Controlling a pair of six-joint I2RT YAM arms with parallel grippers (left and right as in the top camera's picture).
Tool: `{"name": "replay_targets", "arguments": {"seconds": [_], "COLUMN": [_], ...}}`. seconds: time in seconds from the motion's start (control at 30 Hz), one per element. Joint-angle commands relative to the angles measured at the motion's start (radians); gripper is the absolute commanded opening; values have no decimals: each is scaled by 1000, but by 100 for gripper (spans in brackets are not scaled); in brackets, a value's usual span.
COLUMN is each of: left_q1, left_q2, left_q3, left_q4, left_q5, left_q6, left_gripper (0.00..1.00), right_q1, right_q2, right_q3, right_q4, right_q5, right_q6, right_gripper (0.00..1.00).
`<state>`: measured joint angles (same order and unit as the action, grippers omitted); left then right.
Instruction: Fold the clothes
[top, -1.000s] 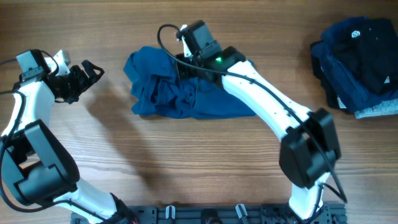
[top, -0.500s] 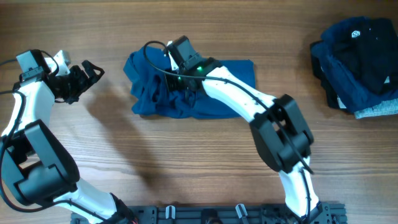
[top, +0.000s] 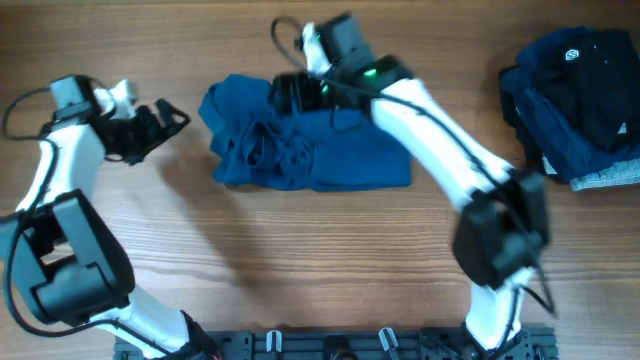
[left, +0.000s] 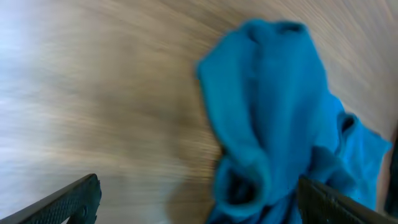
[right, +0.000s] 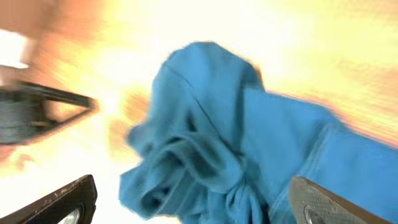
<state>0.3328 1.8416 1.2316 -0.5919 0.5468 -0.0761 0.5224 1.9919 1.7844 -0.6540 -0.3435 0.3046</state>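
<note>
One crumpled blue shirt (top: 300, 155) lies below the released right jaws, at its far edge. The left jaws, also released, hang apart, leftward. One dark garment pile (top: 580, 95) sits right.

Blurry bits and hidden bits

I am seeing both wrist pictures smeared, so the blue shirt (left: 273, 118) is looking soft and fuzzy there. From above, my right arm (top: 430, 130) is covering the shirt's top edge, and the right gripper (top: 287, 95) is looking blurry. The dark clothes pile (top: 580, 95) is getting cut off by the right edge.
</note>
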Motion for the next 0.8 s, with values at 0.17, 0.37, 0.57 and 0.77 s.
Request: {"name": "replay_targets", "arguments": {"seconds": [0.17,0.37,0.57,0.77], "left_q1": [-264,-278,-274,-274], "left_q2": [3,53,76,121], "left_q3": [12,12,12,12], "left_q4": [98,114,102,71], "left_q5": [-58,-156,-156,-156], "left_q6": [234,293,305,304], "left_gripper": [100,97,96,84], "right_q1": [-112,-163,-167,-167], "right_q2": [-150,-150,-150,-150], "right_q3": [27,26,26,26], "right_q4": [-233,-319,-323,-327], "right_q5": [36,57,64,82], "right_q6": [-140,-175,-196,-199], "right_gripper": [100,99,99,99]}}
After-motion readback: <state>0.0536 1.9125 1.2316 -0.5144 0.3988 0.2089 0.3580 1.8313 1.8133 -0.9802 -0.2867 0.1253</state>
